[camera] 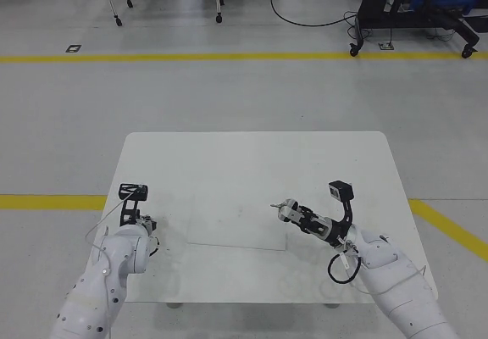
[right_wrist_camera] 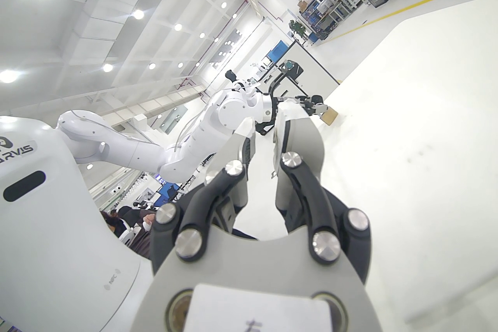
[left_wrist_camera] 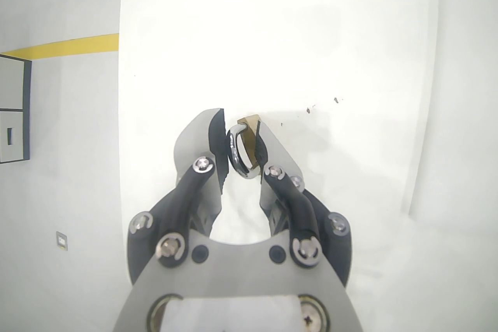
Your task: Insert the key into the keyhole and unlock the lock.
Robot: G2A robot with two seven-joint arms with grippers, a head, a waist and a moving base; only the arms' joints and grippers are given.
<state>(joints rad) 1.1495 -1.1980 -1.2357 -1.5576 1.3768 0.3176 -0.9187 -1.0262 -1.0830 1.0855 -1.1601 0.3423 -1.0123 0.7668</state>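
The left hand (left_wrist_camera: 239, 118) is clamped on the lock (left_wrist_camera: 249, 146). Its two pads are on either side of the steel shackle, which loops back toward the wrist. The body's far end points out past the fingertips. The keyhole can't be made out, though it probably sits on that far end.

The right hand (camera: 286, 209) is well apart from the lock, with its tip turned toward it. Its fingers are drawn close together, and a thin metal sliver juts from the tip. I take that sliver for the key (camera: 274, 205), pinched by its head.

The lock is raised a little above the near part of the white table (camera: 252, 161).

Both pieces look picked up, so the step in hand seems to be bringing them together, with insertion not yet begun.

The next move calls for closing the gap. The key blade has to line up with the lock's far end in axis and in roll, and the lock must be held steady while the key slides in before it is turned.
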